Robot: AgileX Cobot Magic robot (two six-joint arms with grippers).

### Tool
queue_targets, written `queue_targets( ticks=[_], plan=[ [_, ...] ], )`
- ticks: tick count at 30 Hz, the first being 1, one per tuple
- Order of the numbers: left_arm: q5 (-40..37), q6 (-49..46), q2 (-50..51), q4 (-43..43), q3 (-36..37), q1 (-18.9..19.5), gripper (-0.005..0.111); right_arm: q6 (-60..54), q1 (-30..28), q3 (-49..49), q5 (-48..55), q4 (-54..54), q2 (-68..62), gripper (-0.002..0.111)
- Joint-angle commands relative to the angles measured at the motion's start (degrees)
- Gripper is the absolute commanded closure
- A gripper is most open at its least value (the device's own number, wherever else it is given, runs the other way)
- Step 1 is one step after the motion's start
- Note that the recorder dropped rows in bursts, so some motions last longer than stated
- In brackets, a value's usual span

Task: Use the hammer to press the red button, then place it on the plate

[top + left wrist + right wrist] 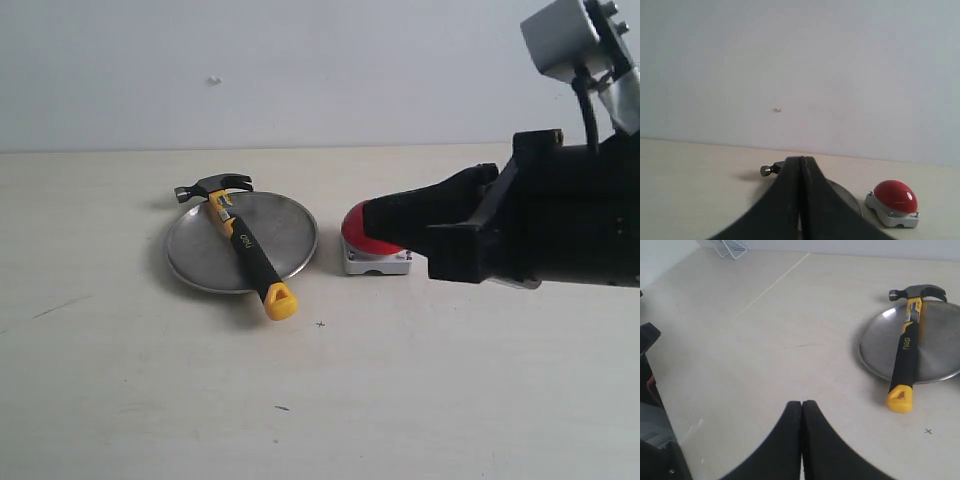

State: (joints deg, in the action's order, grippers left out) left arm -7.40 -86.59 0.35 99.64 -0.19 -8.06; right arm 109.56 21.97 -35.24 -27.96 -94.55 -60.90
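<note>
The right gripper [801, 405] has its jaws pressed together with nothing between them. The left gripper [801, 160] is the same, jaws together and empty.

In the exterior view the right gripper [368, 218] hangs just to the right of the round, shallow, dull silver metal plate [290, 225]. It overlaps the glossy red dome button on its light-grey square base [360, 240]. Whether it is over the button or only in front of it, I cannot tell.

The claw hammer, with dark steel head and black-and-yellow handle [243, 240], lies flat across the plate. Its head is at the plate's far left rim. Its long axis runs diagonally to the near right, and the yellow looped end sticks out past the plate's near rim over the pale beige surface [450, 380].

Seen from the right wrist, the looped end is the part nearest those jaws. The left gripper does not show in the exterior view, so the right arm looks the nearer one to the plate.

With the hammer on the plate, the placing step looks done.

Count: one hammer, one button, one plate, two grippers.
</note>
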Motion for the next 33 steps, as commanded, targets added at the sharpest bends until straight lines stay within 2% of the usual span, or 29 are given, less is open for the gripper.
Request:
queue_targets(
  ticks=[1, 6, 18, 30, 33],
  plan=[
    [0.07, 0.14, -0.35, 0.3, 0.19, 0.06, 0.107, -5.25, 0.04, 0.34, 1.37, -0.31, 1.24, 0.108],
    [0.07, 0.14, -0.35, 0.3, 0.19, 0.06, 0.107, -4.99, 0.04, 0.34, 1.6, 4.11, 1.54, 0.108],
    [0.07, 0.14, -0.35, 0.3, 0.19, 0.06, 0.107, -5.52, 0.04, 4.34, 1.2, 3.45, 7.85, 0.108],
    [0.07, 0.14, -0.35, 0.3, 0.19, 0.06, 0.107, -6.61, -0.08, 15.0, 6.79, 3.45, 32.31, 0.108],
    [0.07, 0.14, -0.35, 0.3, 0.19, 0.06, 0.107, -6.72, -2.28, 16.48, 8.86, 2.4, 38.31, 0.108]
  ],
)
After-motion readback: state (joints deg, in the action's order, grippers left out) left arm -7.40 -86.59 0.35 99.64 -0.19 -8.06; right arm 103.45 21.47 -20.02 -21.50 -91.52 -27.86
